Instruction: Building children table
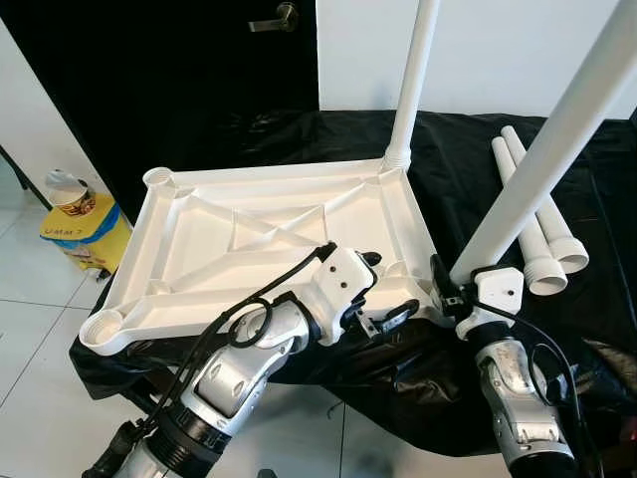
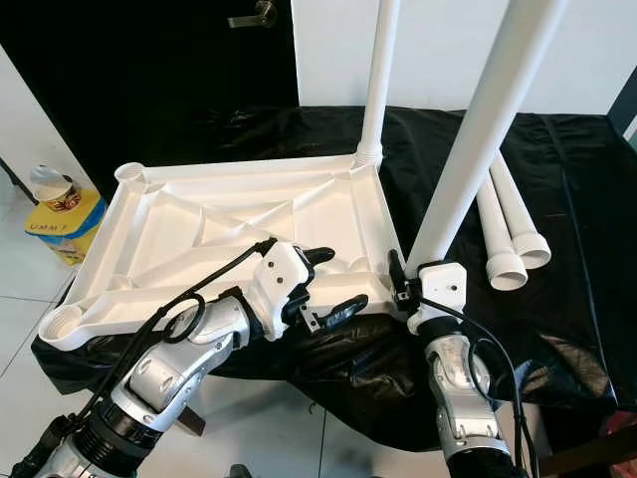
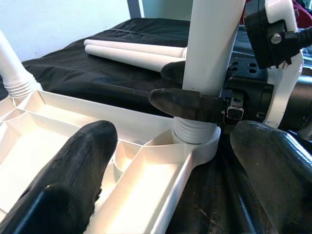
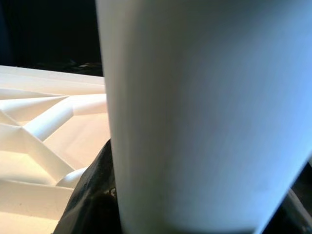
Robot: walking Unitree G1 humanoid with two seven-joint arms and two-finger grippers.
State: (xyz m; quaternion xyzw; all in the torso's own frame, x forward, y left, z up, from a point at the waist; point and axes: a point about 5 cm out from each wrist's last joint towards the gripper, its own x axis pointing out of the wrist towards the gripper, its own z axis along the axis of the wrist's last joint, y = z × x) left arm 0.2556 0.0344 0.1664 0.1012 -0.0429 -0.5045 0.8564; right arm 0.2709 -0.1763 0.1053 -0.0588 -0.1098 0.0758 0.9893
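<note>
A white tabletop (image 1: 204, 254) lies upside down on a black cloth. One white leg (image 1: 413, 80) stands upright in its far right corner. My right gripper (image 1: 448, 287) is shut on a second leg (image 1: 557, 139), which leans to the right with its threaded end at the near right corner socket (image 3: 195, 144). In the right wrist view this leg (image 4: 195, 122) sits close against the camera. My left gripper (image 1: 385, 287) is open, with one finger inside the tabletop's near right edge and the other outside it, right beside that socket.
Two spare white legs (image 1: 532, 214) lie on the cloth to the right. Sockets at the near left (image 1: 105, 329) and far left (image 1: 157, 177) corners are open. A yellow bag with a cup (image 1: 85, 224) sits on the tiled floor at left.
</note>
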